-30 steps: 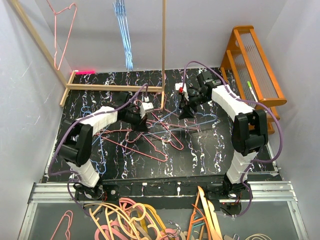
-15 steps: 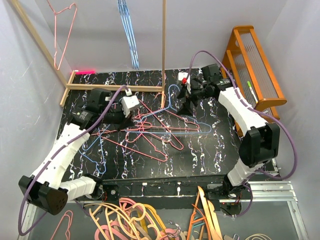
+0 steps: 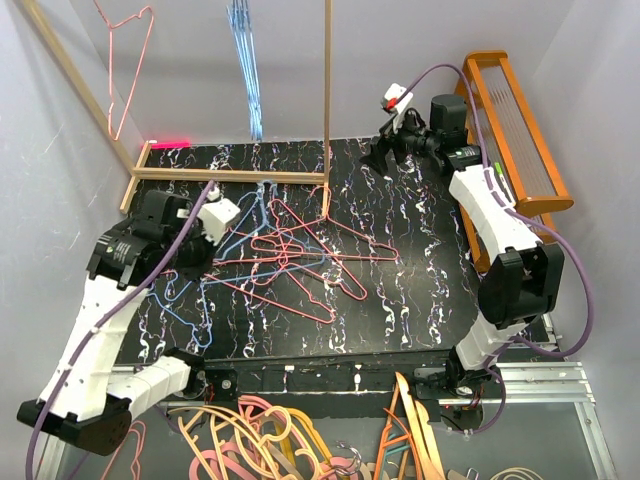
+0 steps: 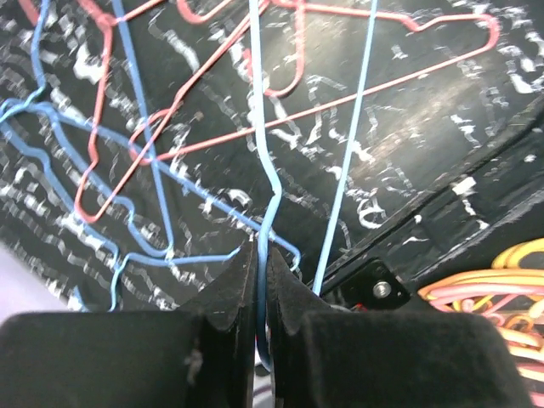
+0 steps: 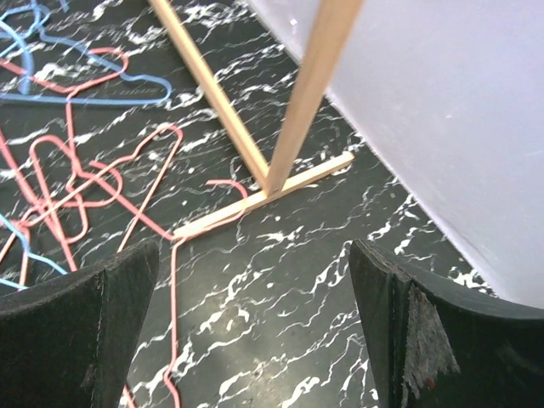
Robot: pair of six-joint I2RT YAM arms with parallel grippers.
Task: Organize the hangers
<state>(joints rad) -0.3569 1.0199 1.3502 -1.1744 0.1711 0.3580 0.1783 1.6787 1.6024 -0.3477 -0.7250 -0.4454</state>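
Over the black marbled bench (image 3: 430,290), the left claw (image 4: 262,255) pinched a light blue wire hanger (image 4: 270,183); the right claw (image 5: 255,263) hung spread.

We see a black marble-patterned tabletop with white veins (image 3: 420,290); pale grey walls (image 3: 420,60) close it on three sides; a thin light-wood rack frame (image 3: 327,100) stands at its back; an orange wooden slatted stand (image 3: 520,140) sits at the right; a red glow (image 3: 170,144) marks the far-left corner.

Black marbled table (image 3: 430,295) under seemingly tangled hangers (image 3: 292,252)
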